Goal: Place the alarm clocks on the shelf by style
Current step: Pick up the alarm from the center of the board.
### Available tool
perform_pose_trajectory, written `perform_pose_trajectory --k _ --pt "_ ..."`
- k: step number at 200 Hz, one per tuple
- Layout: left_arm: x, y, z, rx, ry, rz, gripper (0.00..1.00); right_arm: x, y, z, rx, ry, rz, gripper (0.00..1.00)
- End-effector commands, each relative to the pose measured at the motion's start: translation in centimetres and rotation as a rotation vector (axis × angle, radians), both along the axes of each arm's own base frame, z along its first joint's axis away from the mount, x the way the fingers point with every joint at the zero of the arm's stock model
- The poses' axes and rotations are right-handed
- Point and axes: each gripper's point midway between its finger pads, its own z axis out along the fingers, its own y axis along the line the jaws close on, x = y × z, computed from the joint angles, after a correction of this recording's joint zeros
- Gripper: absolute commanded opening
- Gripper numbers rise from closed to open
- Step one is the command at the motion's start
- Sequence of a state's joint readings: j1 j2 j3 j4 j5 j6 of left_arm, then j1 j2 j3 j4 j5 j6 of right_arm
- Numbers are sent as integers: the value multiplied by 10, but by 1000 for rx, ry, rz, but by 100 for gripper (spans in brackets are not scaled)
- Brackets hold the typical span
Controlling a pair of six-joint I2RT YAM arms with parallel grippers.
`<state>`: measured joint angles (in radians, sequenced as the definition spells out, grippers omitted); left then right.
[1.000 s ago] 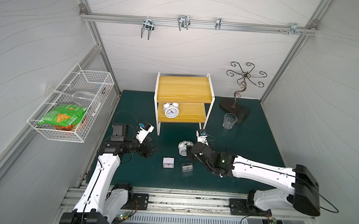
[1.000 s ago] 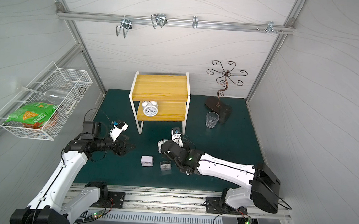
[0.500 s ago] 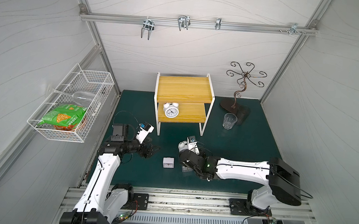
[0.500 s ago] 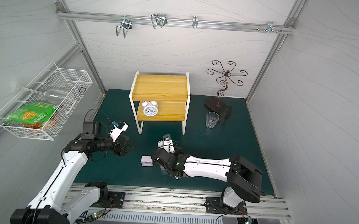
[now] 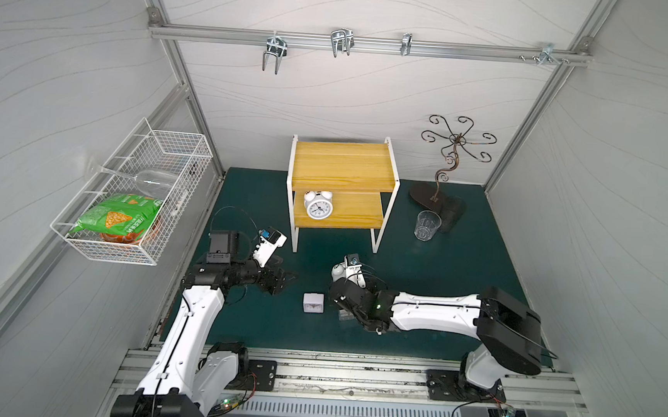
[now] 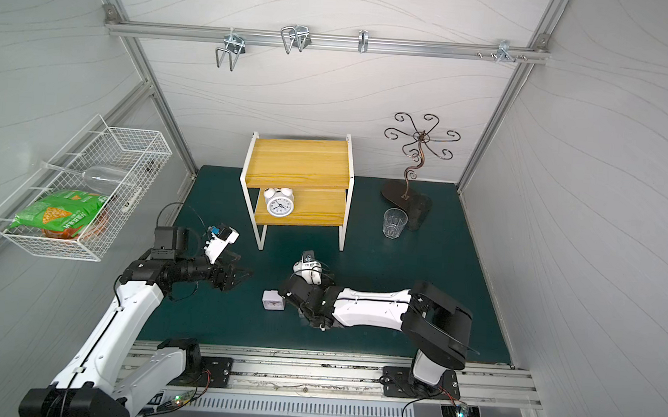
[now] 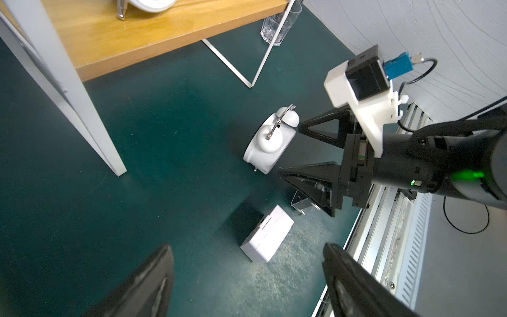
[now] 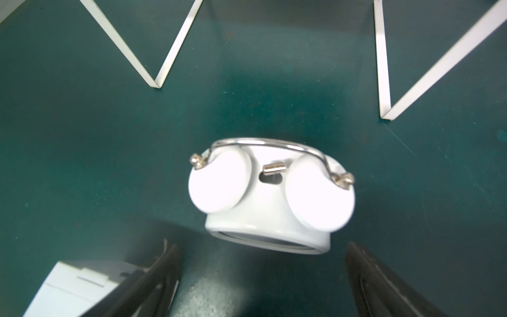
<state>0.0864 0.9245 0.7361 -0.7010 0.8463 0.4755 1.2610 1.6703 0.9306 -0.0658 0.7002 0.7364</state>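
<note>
My right pincer (image 8: 260, 263) is spread wide and empty, just short of the twin-bell clock (image 8: 263, 208) mid-counter, before the shelf (image 5: 343, 166). I judge it light, hard and slick, so I'd clamp the drum's flanks, not the bells. My left pincer (image 5: 281, 282) is spread too.

- The shelf (image 5: 343, 166) stands at the back of the green counter (image 5: 460, 282). A round twin-bell clock (image 5: 318, 205) stands upright on its lower board, toward the left.
- A white square clock (image 5: 313, 304) sits on the counter in front of the shelf, between the two arms.
- The left end effector (image 5: 285, 282) hangs left of the square clock, near but apart, with its fingers spread.
- The right end effector (image 5: 344, 283) sits at a second round clock (image 5: 337, 272), with the wrist camera covering its fingers; contact cannot be told.
- A transparent-cased clock (image 5: 344, 315) shows partly under the right wrist.
- A clear glass (image 5: 427, 225) stands just beside the base of a dark metal stand (image 5: 447, 173).
- A wire basket (image 5: 128, 243) on the left wall holds a green bag (image 5: 120, 218).
</note>
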Motion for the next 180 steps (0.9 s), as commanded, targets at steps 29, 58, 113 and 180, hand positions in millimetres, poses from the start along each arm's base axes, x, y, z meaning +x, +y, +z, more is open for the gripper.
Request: perform_pose_trajectory --k 29,58,113,180 --pt "1 -1 4 -10 -23 -10 88 12 9 3 25 -44 -47 99" --pt "1 -1 4 -9 -22 -9 88 16 8 -1 15 -69 -71 99" --pt "1 -1 5 -9 -25 -9 88 18 11 -11 11 -87 -82 99" --pt "2 -1 6 -8 -28 -10 88 21 12 -21 -5 -98 -98 99"
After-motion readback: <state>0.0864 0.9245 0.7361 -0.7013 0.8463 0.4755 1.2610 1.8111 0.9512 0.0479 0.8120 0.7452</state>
